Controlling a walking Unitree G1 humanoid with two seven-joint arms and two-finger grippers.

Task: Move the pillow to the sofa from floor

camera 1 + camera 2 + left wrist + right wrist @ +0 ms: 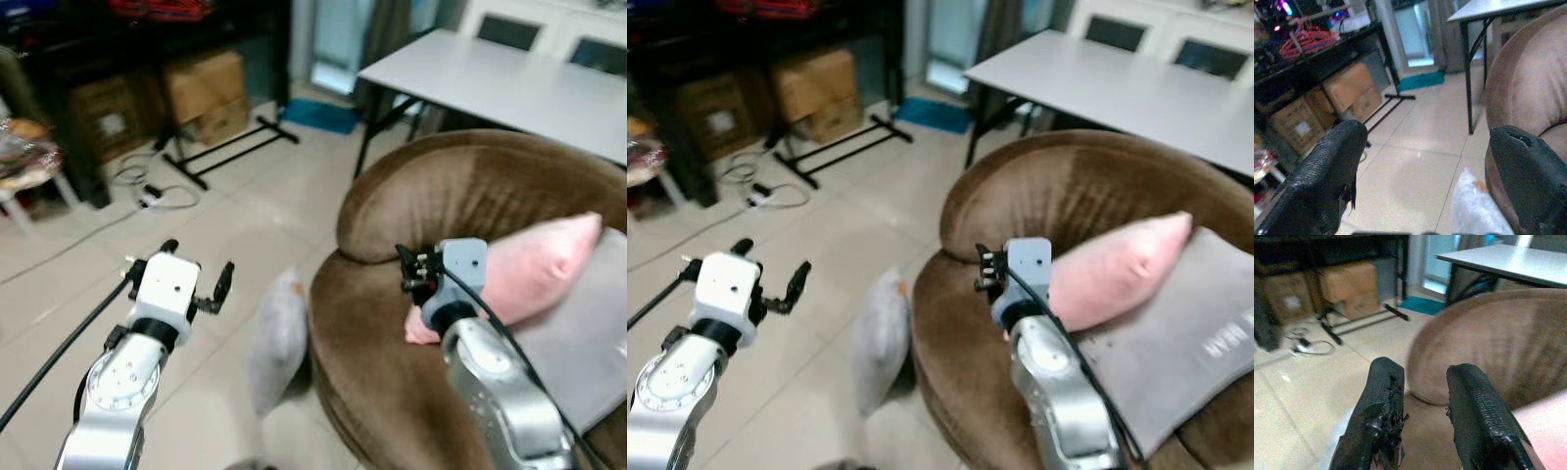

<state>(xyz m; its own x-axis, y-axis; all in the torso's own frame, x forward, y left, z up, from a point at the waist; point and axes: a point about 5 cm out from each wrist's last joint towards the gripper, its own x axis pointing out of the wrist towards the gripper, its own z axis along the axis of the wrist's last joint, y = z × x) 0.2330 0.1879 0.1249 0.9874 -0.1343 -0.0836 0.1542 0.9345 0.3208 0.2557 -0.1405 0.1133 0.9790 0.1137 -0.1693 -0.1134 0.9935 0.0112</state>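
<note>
Grey pillow [278, 343] leans against the sofa [392, 392], not grabbed yet. Left gripper [196, 279] hangs spread beside it, needs lowering; right gripper [1425, 416] empty, apart.

Head views downward; wrist views toward sofa [460, 196].

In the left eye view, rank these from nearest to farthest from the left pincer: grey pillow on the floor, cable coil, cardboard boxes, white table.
1. Grey pillow: on the floor just right of the left pincer, against the sofa.
2. Cable coil: on the tiles ahead, slightly left.
3. Cardboard boxes: farther ahead, under the dark shelf.
4. White table: far right, behind the sofa.
</note>
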